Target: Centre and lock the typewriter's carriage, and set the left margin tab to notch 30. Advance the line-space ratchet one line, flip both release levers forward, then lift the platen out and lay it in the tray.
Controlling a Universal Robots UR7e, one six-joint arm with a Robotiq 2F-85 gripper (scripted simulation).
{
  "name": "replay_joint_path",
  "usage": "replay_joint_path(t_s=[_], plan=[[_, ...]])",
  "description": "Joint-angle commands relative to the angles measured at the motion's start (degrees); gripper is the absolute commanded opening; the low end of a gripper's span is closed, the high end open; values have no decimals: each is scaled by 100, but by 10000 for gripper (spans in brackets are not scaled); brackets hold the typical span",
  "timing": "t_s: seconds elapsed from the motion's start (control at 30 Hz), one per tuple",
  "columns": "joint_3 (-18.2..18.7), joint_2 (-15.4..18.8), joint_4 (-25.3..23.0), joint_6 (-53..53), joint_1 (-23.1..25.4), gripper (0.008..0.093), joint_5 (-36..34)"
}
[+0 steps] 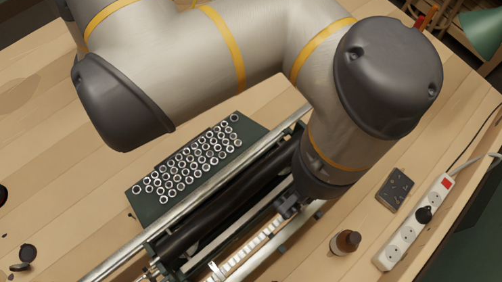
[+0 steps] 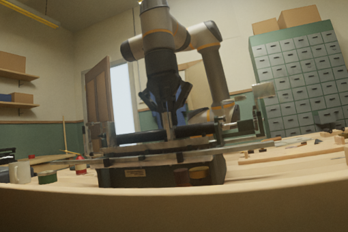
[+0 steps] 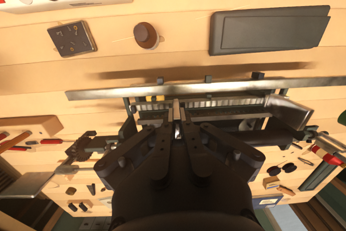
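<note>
The typewriter [image 1: 207,186] sits mid-bench, its black platen [image 1: 226,197] lying across the carriage behind the round keys [image 1: 192,158]. A toothed margin rack [image 3: 206,103] runs along the carriage's rear, behind a long steel rail [image 3: 206,85]. A small upright metal tab [image 3: 176,113] stands on the carriage near the rack. The line-space ratchet wheel [image 3: 81,148] is at one platen end and a large steel lever [image 3: 287,110] at the other. The grey tray [image 3: 268,30] lies beyond the rail. My gripper [image 3: 176,117] points down over the carriage and is closed on the metal tab.
A dark parts dish [image 3: 71,38] with small screws, a brown bottle [image 3: 145,35] and a white power strip [image 1: 414,223] lie behind the typewriter. Screwdrivers [image 3: 47,141], ribbon spools [image 3: 280,169] and small tools are scattered on the keyboard side. My arm [image 1: 222,64] overhangs the keyboard.
</note>
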Motion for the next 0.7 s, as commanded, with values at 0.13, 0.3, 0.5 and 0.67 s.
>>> replay_joint_path(t_s=[0.13, 0.3, 0.5, 0.67], plan=[[-2, -3, -3, 0, 2, 80, 7], [-2, -3, -3, 0, 2, 80, 7], [-3, -3, -3, 4, 5, 80, 7], [-9, 2, -1, 38, 39, 80, 7]])
